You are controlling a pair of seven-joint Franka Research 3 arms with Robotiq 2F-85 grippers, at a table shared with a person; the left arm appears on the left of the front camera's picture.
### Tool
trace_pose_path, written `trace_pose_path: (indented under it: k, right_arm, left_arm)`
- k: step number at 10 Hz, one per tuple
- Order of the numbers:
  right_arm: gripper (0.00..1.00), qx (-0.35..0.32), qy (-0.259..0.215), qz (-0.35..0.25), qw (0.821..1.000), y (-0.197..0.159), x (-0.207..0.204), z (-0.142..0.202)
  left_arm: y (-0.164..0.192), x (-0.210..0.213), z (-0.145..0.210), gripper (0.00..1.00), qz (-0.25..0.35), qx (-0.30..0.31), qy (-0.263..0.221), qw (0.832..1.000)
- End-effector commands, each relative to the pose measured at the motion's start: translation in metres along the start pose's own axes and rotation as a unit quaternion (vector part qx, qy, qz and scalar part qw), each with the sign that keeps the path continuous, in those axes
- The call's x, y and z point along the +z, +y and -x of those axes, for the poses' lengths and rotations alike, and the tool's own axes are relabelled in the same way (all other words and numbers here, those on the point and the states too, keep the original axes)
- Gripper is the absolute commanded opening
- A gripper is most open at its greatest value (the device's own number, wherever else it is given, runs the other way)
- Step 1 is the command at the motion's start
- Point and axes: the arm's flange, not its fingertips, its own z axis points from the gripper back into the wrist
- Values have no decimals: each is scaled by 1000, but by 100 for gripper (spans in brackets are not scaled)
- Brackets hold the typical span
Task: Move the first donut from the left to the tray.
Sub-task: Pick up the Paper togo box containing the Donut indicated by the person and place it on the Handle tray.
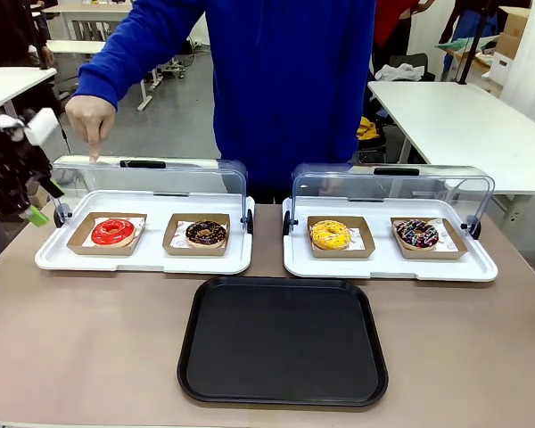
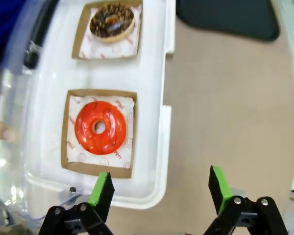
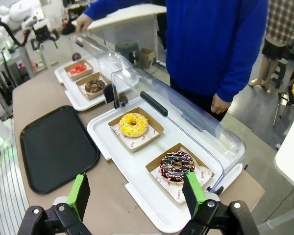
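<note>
Glossy red donut (image 1: 113,232) lies flat in brown cardboard dish (image 1: 78,237), apart from the flat black tray (image 1: 283,341).

The red-glazed donut (image 1: 113,232) contrasts with the plain black tray (image 1: 283,343).

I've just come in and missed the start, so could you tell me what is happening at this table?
The person's finger presses on the clear lid behind the red-glazed donut, which sits in its cardboard holder on the left display tray. The left gripper hovers open beside that tray's end, close to the donut, holding nothing. The right gripper is open too. No donut is on the black tray yet.
</note>
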Motion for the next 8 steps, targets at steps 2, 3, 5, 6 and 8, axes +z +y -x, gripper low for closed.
trace_pose_path:
  k: [2,3,5,6,8]
  right_arm:
    - [100,12,-16,1,1000,-3,0,-2]
    - [100,12,-16,1,1000,-3,0,-2]
    - [100,12,-16,1,1000,-3,0,-2]
    - [100,12,-16,1,1000,-3,0,-2]
    - [100,12,-16,1,1000,-3,0,-2]
  left_arm:
    - [-5,-45,5,100,-70,-39,60,995]
    - [-1,-55,8,100,-75,-46,72,993]
    - [14,-72,14,100,-75,-51,96,991]
    - [20,-80,15,100,-68,-53,103,991]
    - [25,-83,13,100,-72,-28,106,991]
